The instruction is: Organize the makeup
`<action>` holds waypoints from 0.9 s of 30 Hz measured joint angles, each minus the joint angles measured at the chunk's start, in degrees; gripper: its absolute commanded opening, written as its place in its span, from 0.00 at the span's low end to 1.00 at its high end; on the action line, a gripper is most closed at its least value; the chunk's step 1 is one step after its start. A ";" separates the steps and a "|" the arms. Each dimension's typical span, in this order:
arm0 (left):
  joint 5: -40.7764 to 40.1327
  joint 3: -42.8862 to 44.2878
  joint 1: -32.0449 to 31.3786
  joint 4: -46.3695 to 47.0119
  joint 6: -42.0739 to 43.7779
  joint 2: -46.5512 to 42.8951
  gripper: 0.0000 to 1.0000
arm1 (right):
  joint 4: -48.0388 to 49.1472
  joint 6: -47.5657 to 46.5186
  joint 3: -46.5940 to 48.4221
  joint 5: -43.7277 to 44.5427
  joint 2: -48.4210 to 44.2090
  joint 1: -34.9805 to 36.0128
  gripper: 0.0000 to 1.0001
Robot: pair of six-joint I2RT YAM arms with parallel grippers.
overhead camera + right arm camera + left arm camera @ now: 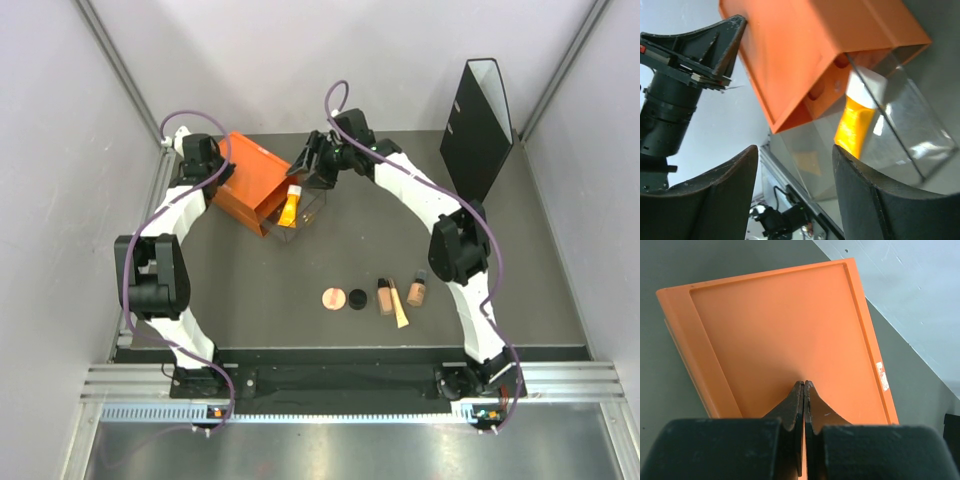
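Observation:
The orange tube with white cap (291,207) lies in the clear drawer (300,212) pulled out of the orange drawer box (250,180). It also shows in the right wrist view (855,125). My right gripper (306,165) is open and empty, just above the drawer's back end (795,165). My left gripper (226,173) is shut, its tips resting on the box's top (804,383). On the table in front lie the pink disc (332,298), the black disc (357,298), two beige dark-capped bottles (385,296) (416,289) and the beige stick (400,312).
A black upright folder (480,125) stands at the back right. The grey side walls close in the table on the left and right. The left arm's wrist (670,100) shows beyond the orange box (815,50) in the right wrist view.

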 measured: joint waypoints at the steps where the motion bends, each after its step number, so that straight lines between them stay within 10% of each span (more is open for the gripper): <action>1: 0.00 0.00 0.00 0.00 0.00 0.00 0.00 | -0.85 -0.85 -0.02 0.33 -0.37 -0.22 0.61; 10: -0.04 0.66 0.00 -0.74 0.48 0.24 0.00 | -22.29 -18.58 -2.78 10.73 -11.47 -5.75 0.63; 27: 0.00 1.07 -0.02 -1.03 1.73 0.48 0.00 | -37.81 -25.57 -48.74 26.51 -35.06 -5.57 0.56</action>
